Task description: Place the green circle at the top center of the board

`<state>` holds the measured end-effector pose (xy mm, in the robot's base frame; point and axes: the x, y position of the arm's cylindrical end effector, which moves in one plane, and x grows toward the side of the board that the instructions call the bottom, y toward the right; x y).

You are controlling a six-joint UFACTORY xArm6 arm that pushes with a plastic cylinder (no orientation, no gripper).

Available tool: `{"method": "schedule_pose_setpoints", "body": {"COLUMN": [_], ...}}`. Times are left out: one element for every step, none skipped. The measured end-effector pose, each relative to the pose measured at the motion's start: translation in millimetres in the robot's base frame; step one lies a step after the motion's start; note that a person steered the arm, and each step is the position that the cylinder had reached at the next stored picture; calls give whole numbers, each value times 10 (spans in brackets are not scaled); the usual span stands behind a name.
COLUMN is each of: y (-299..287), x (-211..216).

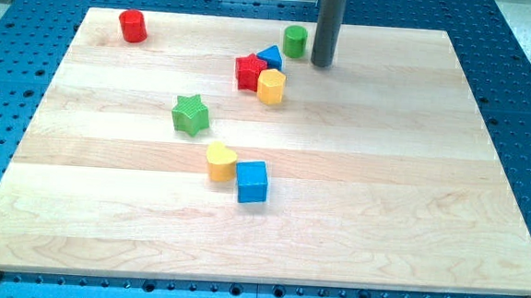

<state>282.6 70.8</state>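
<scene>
The green circle (295, 41) is a small upright green cylinder near the view's top, a little right of the board's centre line. My tip (321, 64) is the lower end of a dark rod. It rests on the board just right of the green circle, with a small gap between them. A blue triangle (270, 56), a red star (250, 72) and a yellow hexagon (271, 86) cluster just below and left of the green circle.
A red cylinder (133, 25) stands at the top left. A green star (191, 114) lies left of centre. A yellow heart (220, 161) touches a blue cube (252, 181) below centre. The wooden board (410, 204) sits on a blue perforated table (527, 100).
</scene>
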Motion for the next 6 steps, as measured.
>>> {"method": "schedule_pose_setpoints", "body": {"y": [-174,-174,-174,-354,-792,-1298], "x": [-241,-267,-267,-102,-45,116]}}
